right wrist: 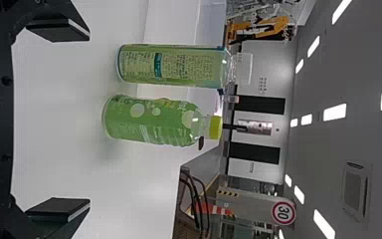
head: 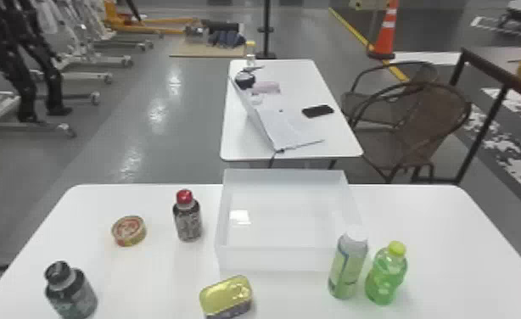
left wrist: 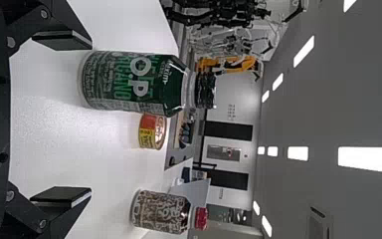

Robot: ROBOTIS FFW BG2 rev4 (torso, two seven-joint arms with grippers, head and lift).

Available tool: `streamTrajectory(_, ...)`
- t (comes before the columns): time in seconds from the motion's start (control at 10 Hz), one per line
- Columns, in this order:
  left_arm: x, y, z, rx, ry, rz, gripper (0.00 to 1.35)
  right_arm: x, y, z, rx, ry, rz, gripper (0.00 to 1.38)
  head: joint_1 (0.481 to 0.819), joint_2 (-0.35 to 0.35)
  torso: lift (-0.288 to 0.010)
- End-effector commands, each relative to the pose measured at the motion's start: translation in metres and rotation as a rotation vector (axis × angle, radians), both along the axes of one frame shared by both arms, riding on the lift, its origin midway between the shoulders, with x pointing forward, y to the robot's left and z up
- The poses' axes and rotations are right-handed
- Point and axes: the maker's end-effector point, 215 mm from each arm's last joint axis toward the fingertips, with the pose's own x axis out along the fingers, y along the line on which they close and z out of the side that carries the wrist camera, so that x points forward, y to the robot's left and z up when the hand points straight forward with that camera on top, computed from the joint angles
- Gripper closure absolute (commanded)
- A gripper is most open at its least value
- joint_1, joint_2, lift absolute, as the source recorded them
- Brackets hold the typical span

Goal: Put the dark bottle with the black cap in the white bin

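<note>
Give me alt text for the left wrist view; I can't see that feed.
The dark bottle with the black cap stands upright on the white table, just ahead of the open, empty left claw. Farther off are a small round tin and a brown-patterned bottle with a red cap.

A robotics lab or workshop (a roomy one), judging by the jointed black robotic legs (head: pixel 24 87), white metal frames on casters (head: pixel 3 108), glossy grey floor (head: pixel 187 127), straight yellow floor line (head: pixel 349 26) and orange-and-white banded traffic cone (head: pixel 386 37)
</note>
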Motion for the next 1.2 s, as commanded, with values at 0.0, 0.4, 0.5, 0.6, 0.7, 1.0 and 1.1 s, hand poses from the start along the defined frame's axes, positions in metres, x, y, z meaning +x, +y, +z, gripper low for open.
streamTrajectory(0.0, 0.000, -0.001, 0.000, 0.000, -0.002, 0.000, 0.25, 0.000, 0.000, 0.000, 0.000, 0.001, 0.000, 0.12, 0.549, 0.000, -0.100)
streamTrajectory(0.4, 0.000, -0.001, 0.000, -0.004, -0.001, 0.003, 0.25, 0.000, 0.000, -0.001, 0.001, 0.001, -0.001, 0.12, 0.549, 0.000, -0.100)
streamTrajectory(0.5, 0.000, 0.000, -0.001, 0.000, 0.001, 0.009, 0.24, -0.001, 0.000, -0.001, 0.001, 0.002, -0.001, 0.12, 0.549, 0.000, -0.100)
streamTrajectory(0.6, 0.001, 0.003, -0.003, 0.001, 0.004, 0.023, 0.24, -0.001, 0.000, -0.001, 0.001, 0.002, -0.001, 0.12, 0.549, 0.000, -0.100)
streamTrajectory(0.7, 0.003, 0.007, -0.003, 0.004, 0.004, 0.045, 0.24, -0.001, 0.000, -0.001, 0.003, 0.003, -0.002, 0.12, 0.549, 0.000, -0.100)
streamTrajectory(1.0, 0.028, 0.023, 0.007, 0.012, -0.030, 0.109, 0.25, 0.000, -0.001, -0.002, 0.004, 0.003, -0.001, 0.11, 0.549, 0.000, -0.100)
streamTrajectory(1.1, 0.039, 0.023, 0.009, 0.009, -0.038, 0.124, 0.25, 0.000, -0.001, -0.002, 0.003, 0.004, -0.002, 0.11, 0.549, 0.000, -0.100)
